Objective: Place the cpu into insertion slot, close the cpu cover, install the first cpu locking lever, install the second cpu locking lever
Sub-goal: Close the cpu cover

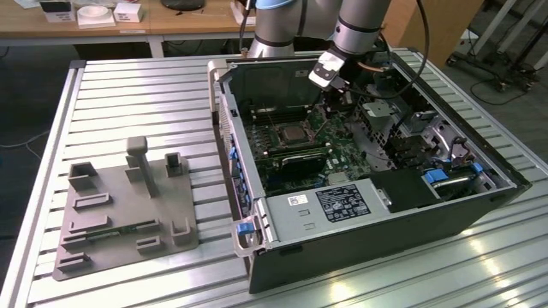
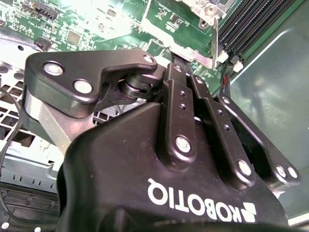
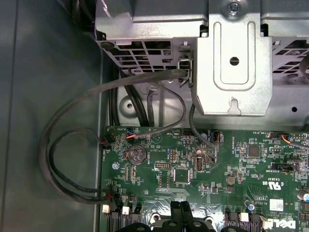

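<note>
The black computer case lies open on the table. On its green board sits the insertion slot, a square socket with a silvery rim and a dark grey middle. I cannot tell whether the cpu lies in it or how the cpu cover and levers stand. My gripper reaches down into the case toward the exterior view's right of the socket and a little farther back, apart from it. In both wrist views its black fingertips are pressed together over the board, and I see nothing between them. The gripper points at a silvery plate edge.
Long black memory slots run beside the socket. A metal drive cage and looping black cables lie close to the gripper. A grey power supply fills the case's near end. A grey parts fixture stands on the slatted table.
</note>
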Tool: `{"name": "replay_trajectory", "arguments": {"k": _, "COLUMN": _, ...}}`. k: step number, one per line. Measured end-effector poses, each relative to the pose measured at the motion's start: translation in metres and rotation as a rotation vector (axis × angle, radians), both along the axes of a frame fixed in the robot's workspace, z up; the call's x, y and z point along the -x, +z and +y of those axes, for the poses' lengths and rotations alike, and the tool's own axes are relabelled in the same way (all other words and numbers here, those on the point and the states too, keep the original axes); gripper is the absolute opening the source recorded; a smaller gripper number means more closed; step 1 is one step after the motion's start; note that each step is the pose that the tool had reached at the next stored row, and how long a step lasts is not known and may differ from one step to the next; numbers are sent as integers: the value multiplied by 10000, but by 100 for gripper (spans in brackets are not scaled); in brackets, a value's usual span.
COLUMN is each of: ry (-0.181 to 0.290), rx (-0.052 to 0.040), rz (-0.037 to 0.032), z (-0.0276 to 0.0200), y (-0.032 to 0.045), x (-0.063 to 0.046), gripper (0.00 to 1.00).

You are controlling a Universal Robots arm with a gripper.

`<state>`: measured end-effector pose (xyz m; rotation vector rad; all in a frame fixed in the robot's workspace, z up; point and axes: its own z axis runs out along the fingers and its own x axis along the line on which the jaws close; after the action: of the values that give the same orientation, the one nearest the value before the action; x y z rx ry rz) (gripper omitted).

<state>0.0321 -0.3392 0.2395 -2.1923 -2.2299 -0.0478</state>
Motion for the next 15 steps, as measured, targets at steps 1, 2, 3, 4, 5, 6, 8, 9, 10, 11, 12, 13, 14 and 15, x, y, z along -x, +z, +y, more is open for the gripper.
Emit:
{"name": "replay_trajectory", "arguments": {"k": 1, "ry": 0, "rx": 0, "rz": 0, "z": 0, "y": 0, "x": 4, "gripper": 11}}
{"name": "replay_trajectory", "arguments": {"k": 2, "ry": 0, "rx": 0, "rz": 0, "z": 0, "y": 0, "x": 8, "gripper": 11}}
{"name": "replay_trajectory", "arguments": {"k": 3, "ry": 0, "rx": 0, "rz": 0, "z": 0, "y": 0, "x": 11, "gripper": 11}}
{"name": "replay_trajectory", "arguments": {"k": 4, "ry": 0, "rx": 0, "rz": 0, "z": 0, "y": 0, "x": 15, "gripper": 11}}
{"name": "replay_trajectory", "arguments": {"k": 5, "ry": 0, "rx": 0, "rz": 0, "z": 0, "y": 0, "x": 18, "gripper": 11}}
{"name": "replay_trajectory", "arguments": {"k": 6, "ry": 0, "rx": 0, "rz": 0, "z": 0, "y": 0, "x": 21, "gripper": 11}}
{"name": "replay_trajectory", "arguments": {"k": 8, "ry": 1, "rx": 0, "rz": 0, "z": 0, "y": 0, "x": 25, "gripper": 11}}
{"name": "replay_trajectory", "arguments": {"k": 9, "ry": 0, "rx": 0, "rz": 0, "z": 0, "y": 0, "x": 26, "gripper": 11}}
{"name": "replay_trajectory", "arguments": {"k": 10, "ry": 0, "rx": 0, "rz": 0, "z": 0, "y": 0, "x": 26, "gripper": 11}}
{"name": "replay_trajectory", "arguments": {"k": 11, "ry": 1, "rx": 0, "rz": 0, "z": 0, "y": 0, "x": 26, "gripper": 11}}
{"name": "replay_trajectory", "arguments": {"k": 12, "ry": 0, "rx": 0, "rz": 0, "z": 0, "y": 0, "x": 27, "gripper": 11}}
{"name": "replay_trajectory", "arguments": {"k": 13, "ry": -1, "rx": 1, "rz": 0, "z": 0, "y": 0, "x": 30, "gripper": 11}}
{"name": "replay_trajectory", "arguments": {"k": 14, "ry": -1, "rx": 1, "rz": 1, "z": 0, "y": 0, "x": 33, "gripper": 11}}
{"name": "replay_trajectory", "arguments": {"k": 15, "ry": 0, "rx": 0, "rz": 0, "z": 0, "y": 0, "x": 36, "gripper": 11}}
